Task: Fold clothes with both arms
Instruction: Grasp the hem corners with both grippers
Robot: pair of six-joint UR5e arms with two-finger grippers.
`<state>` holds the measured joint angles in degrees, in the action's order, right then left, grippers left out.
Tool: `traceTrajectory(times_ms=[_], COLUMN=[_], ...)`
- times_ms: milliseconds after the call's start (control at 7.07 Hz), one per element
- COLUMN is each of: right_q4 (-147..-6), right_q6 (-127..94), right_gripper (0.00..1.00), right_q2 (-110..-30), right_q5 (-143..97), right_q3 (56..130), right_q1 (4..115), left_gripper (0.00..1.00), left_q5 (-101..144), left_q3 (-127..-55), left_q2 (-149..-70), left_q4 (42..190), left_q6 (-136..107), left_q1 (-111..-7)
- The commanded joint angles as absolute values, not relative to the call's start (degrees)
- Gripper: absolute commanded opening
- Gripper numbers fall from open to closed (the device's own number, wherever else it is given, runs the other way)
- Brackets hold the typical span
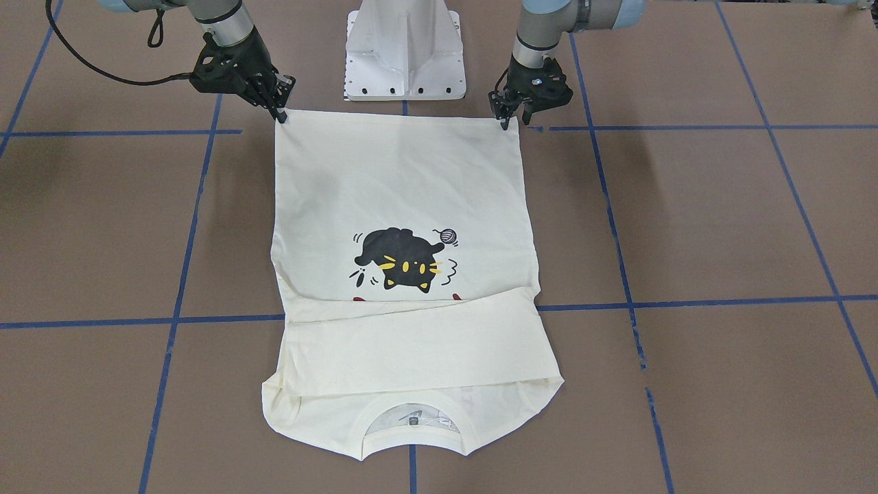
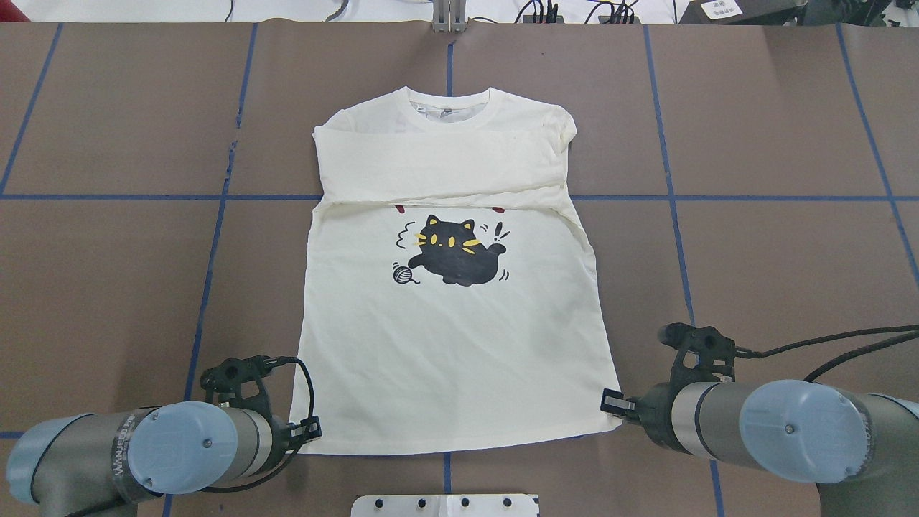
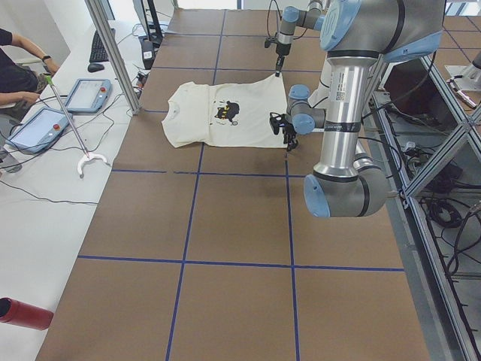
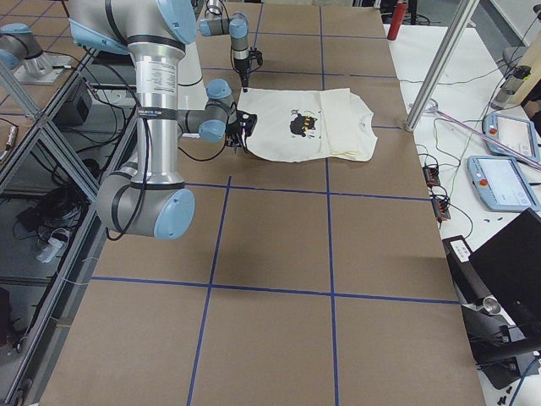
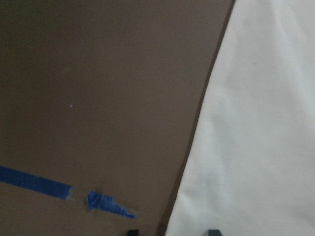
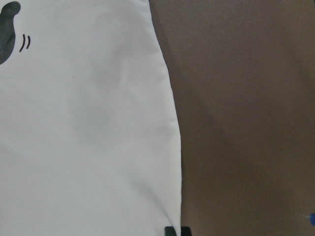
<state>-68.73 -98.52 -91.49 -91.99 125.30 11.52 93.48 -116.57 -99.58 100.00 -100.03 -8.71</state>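
Worktop [image 2: 108, 287]: brown, blue tape grid | shirt [image 2: 445, 345]: flat at centre, cat print up, sleeves folded across chest, collar away from robot, hem toward it | right hand [image 1: 281, 113]: fingers pinched together on its hem corner | left hand [image 1: 515, 122]: fingers parted, astride the other hem corner, cloth edge between them

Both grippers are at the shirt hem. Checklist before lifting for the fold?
1. Right gripper shut on a hem corner of the T-shirt: ok.
2. Left gripper shut on the other hem corner: not ok, jaws apart astride the edge.
3. Sleeves folded across the chest: ok.
4. Body flat, cat print up: ok.
5. How much cloth the right grip holds: cannot tell.
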Motion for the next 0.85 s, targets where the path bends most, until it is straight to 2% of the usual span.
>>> traceTrajectory(times_ms=[0,142,425,708], right_q4=[-68.7,-68.7,-68.7,-68.7], right_q6=[-98.4,-98.3,-98.3,-98.3], right_gripper=[0.00,0.00,0.00,0.00], right_q2=[-91.5,-91.5,-91.5,-91.5], right_q5=[-92.3,-92.3,-92.3,-92.8], right_q3=[125.2,125.2,125.2,125.3], right_q1=[11.9,12.0,12.0,12.3], left_gripper=[0.54,0.51,0.33,0.33], left_q5=[93.4,93.4,93.4,93.4], left_q3=[-116.7,-116.7,-116.7,-116.5], left_q2=[-99.6,-99.7,-100.3,-100.3], left_q4=[99.9,99.8,99.8,99.8], left_q6=[-100.0,-100.0,-100.3,-100.3], left_q1=[-9.1,-9.0,-8.5,-8.3])
